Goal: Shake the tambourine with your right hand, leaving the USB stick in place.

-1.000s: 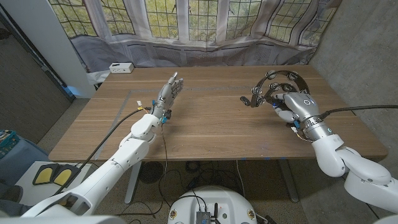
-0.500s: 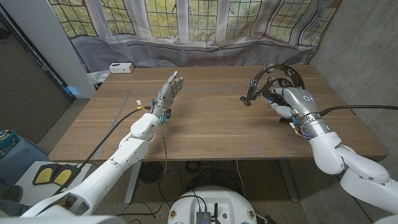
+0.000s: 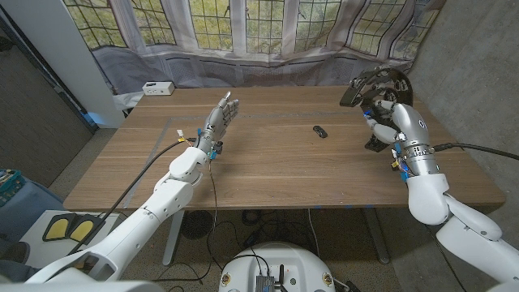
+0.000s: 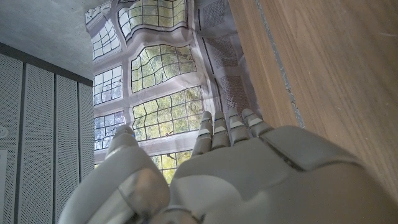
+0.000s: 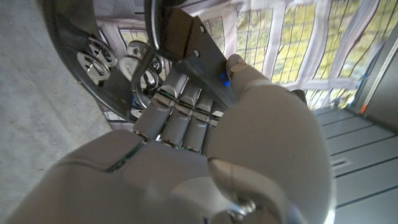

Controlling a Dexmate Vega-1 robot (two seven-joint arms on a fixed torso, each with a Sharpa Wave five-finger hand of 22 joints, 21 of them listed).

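My right hand [image 3: 396, 120] grips a black tambourine [image 3: 378, 83] with silver jingles and holds it raised above the table's far right corner. In the right wrist view the fingers [image 5: 180, 109] curl around the tambourine's frame [image 5: 143, 56]. A small black USB stick [image 3: 322, 130] lies on the wooden table [image 3: 276, 162], to the left of my right hand and apart from it. My left hand [image 3: 220, 119] stands upright over the table's left half, fingers straight and together, holding nothing; its back [image 4: 249, 174] fills the left wrist view's lower part.
A white box [image 3: 157, 88] sits at the table's far left corner. A curtain and leaded windows [image 3: 259, 32] run behind the table. A grey wall stands close on the right. Grey tape marks cross the table's middle.
My right hand has lifted the tambourine up and to the right, away from the USB stick, which stays where it lay. The left hand has not moved.
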